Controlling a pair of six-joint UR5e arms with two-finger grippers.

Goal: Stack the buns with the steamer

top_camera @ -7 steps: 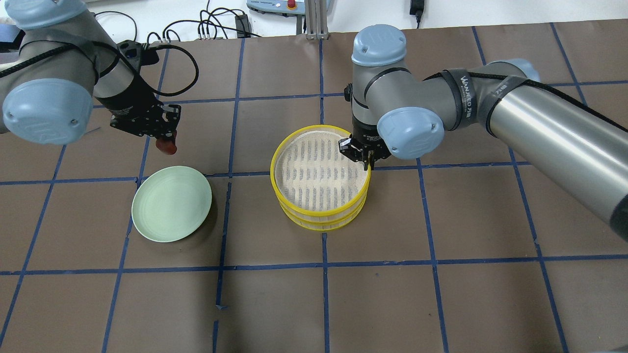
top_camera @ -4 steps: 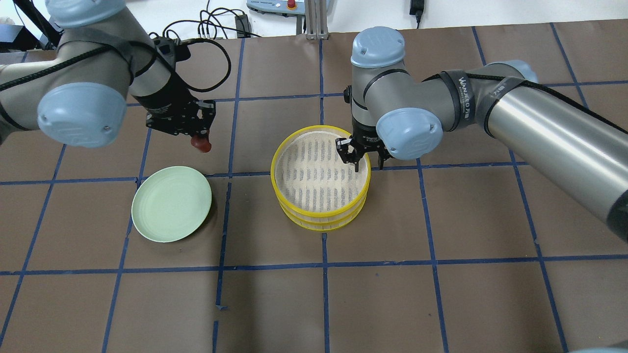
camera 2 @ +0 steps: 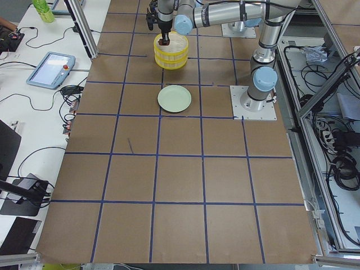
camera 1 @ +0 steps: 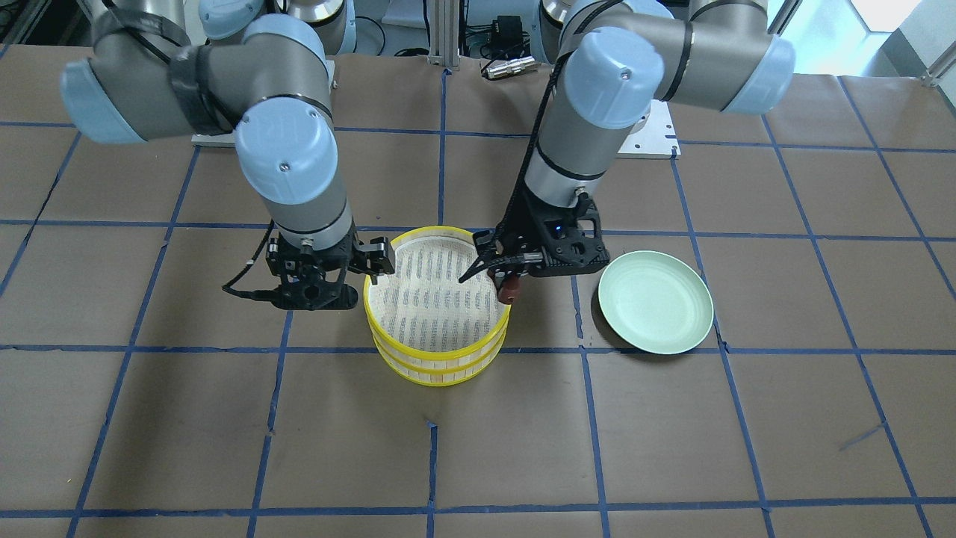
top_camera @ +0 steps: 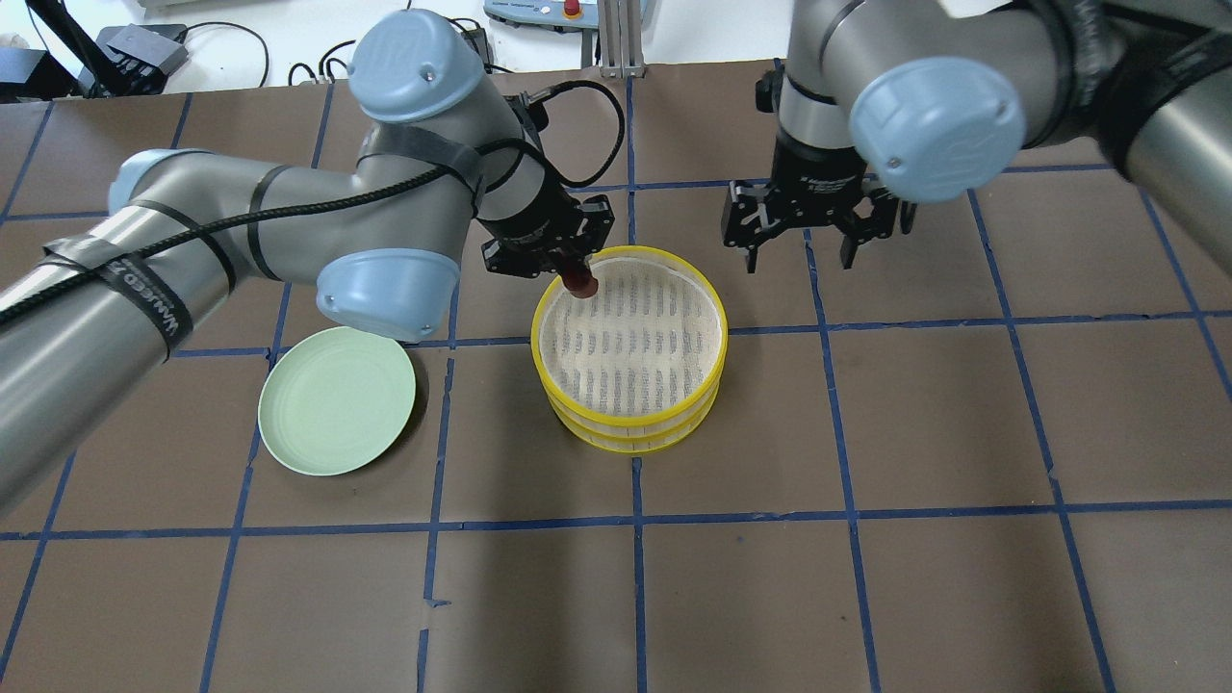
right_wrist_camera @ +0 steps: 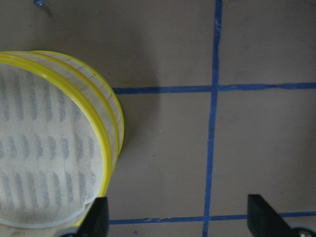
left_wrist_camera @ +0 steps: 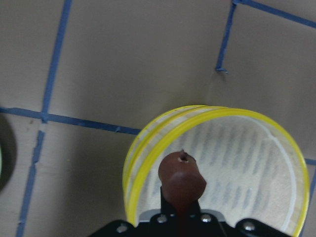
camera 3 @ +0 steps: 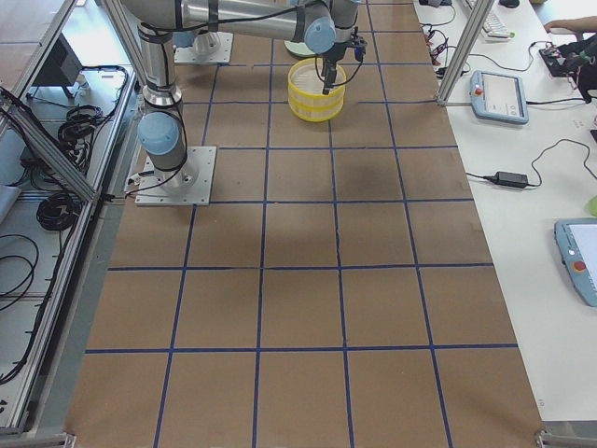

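Two fingers of my left pincer point(top_camera: 577, 273) are clenched on the dark reddish-brown bun point(left_wrist_camera: 181, 177). It hangs from the fingertips with its long axis about upright, pointing down. Directly under it stands the yellow steamer point(top_camera: 628, 421), two trays stacked. The bun is over the rim on the side of my left arm, just inside the edge and not over the middle of the woven floor. As far as I can judge, it is above the floor and does not touch it. So the free floor lies from my pincer toward the robot's right, across the tray. I judge that placing asks for a short move inward and then down; otherwise the bun may catch the rim or roll to the wall. A little further, on my left side, the green plate point(top_camera: 337, 399) lies on the table, apart from the steamer. Furthest is the right pincer point(top_camera: 799, 258), released with its fingers wide, beyond the opposite side of the steamer and apart from it, so my left arm is the nearer. The white bun I find in no view.
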